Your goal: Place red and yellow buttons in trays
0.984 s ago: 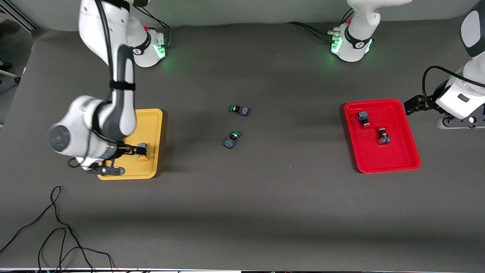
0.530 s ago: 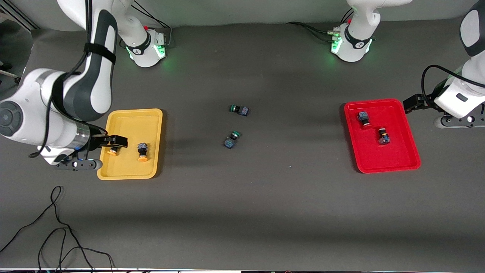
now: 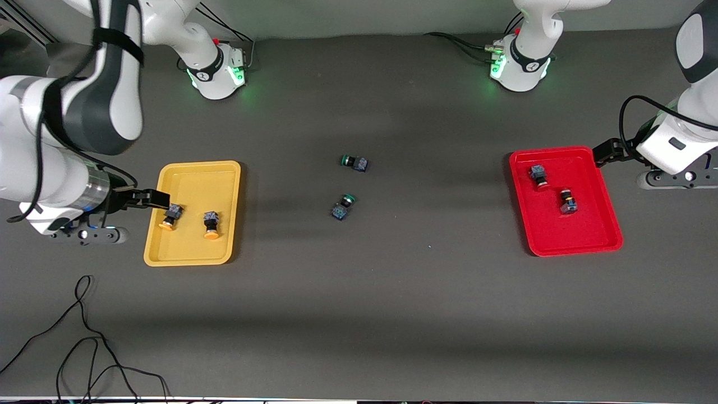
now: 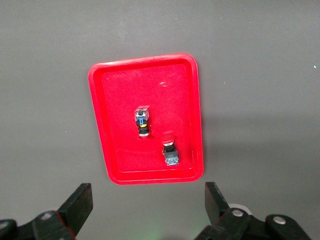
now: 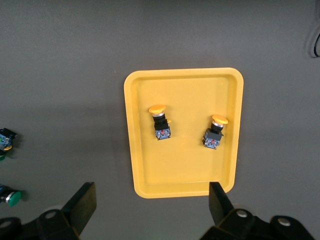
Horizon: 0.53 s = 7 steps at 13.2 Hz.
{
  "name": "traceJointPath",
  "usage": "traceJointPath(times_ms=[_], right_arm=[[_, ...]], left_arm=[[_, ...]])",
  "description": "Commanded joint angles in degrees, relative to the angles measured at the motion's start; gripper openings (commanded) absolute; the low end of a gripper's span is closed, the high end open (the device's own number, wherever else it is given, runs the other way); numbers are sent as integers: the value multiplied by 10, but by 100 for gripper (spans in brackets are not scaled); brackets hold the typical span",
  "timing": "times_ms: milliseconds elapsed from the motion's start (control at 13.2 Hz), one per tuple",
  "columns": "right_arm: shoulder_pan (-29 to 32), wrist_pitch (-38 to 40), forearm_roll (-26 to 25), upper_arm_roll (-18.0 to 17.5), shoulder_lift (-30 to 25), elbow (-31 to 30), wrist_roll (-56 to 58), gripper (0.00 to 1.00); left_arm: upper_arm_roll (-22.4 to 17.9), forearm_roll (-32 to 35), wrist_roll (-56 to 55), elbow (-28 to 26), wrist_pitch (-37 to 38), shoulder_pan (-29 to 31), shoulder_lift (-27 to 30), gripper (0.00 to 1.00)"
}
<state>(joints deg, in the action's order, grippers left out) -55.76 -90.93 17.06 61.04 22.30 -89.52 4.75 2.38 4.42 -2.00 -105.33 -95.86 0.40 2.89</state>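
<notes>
Buttons: two yellow-capped [image 3: 170, 216] [image 3: 210, 223] in yellow tray [image 3: 196, 177], two red-capped [image 3: 538, 175] [image 3: 567, 202] in red tray [image 3: 583, 235] | right tool [image 3: 160, 200] over yellow tray edge, fingers apart, empty | left tool [image 4: 147, 207] beside red tray, fingers apart, empty | green-capped pair [image 3: 354, 163] [image 3: 342, 206] mid-bench

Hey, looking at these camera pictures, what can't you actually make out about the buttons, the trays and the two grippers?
- Left gripper: in the front view its jaws run together as one dark shape beside the red tray.
- Right gripper: the same, at the yellow tray rim.
- Markings on the red-capped buttons and yellow-capped buttons: too small to read in any view.
</notes>
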Motion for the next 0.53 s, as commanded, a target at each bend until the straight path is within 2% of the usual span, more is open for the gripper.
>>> traceJointPath(times_ms=[0,303,454], right_arm=[[121,2,-59,-148,-80,-3,-31,100],[313,3,-125,-347,-151,-18,-31,100],[407,4,-138,-440,-179,-27,-30,100]], left_arm=[[-4,-5,-4,5,-2,-4,4,100],[0,-5,-5,6,-2,-6,5,100],[0,-5,-5,6,0,-5,5,100]])
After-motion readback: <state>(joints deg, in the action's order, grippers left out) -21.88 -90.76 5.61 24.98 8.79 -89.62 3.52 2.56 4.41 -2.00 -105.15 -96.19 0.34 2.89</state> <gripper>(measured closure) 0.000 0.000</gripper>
